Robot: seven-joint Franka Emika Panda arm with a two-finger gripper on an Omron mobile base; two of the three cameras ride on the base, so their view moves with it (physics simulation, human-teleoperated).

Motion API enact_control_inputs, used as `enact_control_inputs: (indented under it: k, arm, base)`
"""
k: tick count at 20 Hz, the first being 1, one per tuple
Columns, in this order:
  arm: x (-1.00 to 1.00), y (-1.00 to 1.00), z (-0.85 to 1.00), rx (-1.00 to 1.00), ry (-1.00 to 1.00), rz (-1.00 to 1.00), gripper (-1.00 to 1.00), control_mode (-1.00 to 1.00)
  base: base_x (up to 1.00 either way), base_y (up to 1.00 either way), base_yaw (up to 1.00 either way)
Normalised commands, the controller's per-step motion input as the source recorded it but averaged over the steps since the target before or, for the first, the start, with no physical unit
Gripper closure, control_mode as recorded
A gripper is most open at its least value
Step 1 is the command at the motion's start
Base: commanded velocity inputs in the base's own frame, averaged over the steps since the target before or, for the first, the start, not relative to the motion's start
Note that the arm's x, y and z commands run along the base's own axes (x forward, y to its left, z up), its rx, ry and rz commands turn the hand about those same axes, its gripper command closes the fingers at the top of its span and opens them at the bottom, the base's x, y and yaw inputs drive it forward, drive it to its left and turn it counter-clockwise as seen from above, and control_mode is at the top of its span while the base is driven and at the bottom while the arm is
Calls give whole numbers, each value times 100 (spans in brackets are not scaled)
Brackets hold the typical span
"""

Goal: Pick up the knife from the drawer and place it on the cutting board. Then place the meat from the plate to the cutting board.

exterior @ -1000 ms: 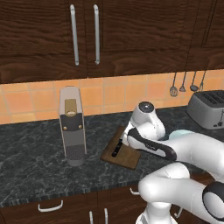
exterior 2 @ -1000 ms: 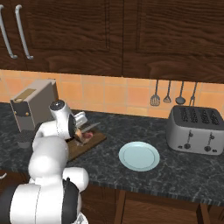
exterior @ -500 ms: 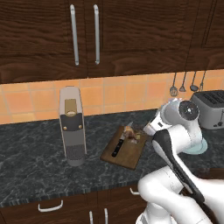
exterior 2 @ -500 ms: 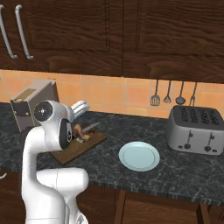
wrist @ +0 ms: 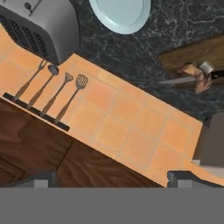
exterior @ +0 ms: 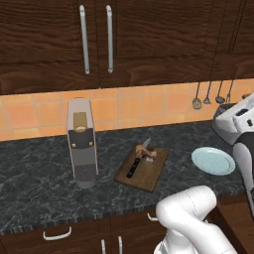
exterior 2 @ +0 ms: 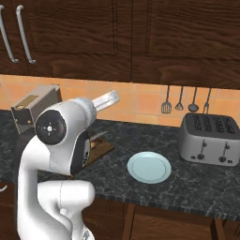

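While the arm (exterior 2: 65,140) bulks up close in the right base view, the board (exterior: 143,168) lies beyond it on the dark counter (exterior: 39,188) with the knife (exterior: 134,166) flat on it, black handle nearest, and the meat (exterior: 149,154) at its far end touching the blade. Right of the board, well apart, sits the bare plate (exterior: 213,161), then the toaster (exterior 2: 211,140), and a coffee machine (exterior: 82,144) stands left of the board. Past these, utensils (exterior 2: 180,101) hang on the orange tile under dark cabinets, and in the hand view the two fingertips (wrist: 43,180) stand wide apart, holding nothing.
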Motion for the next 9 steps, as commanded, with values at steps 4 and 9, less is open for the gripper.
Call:
enact_control_inputs:
  k: [4,9]
  arm:
    - [-23,-21,0,6,-10,-4,-100,-100]
    - [-13,-4,-11,-1,-4,0,-100,-100]
  base:
    - [0,0,0]
    - [0,0,0]
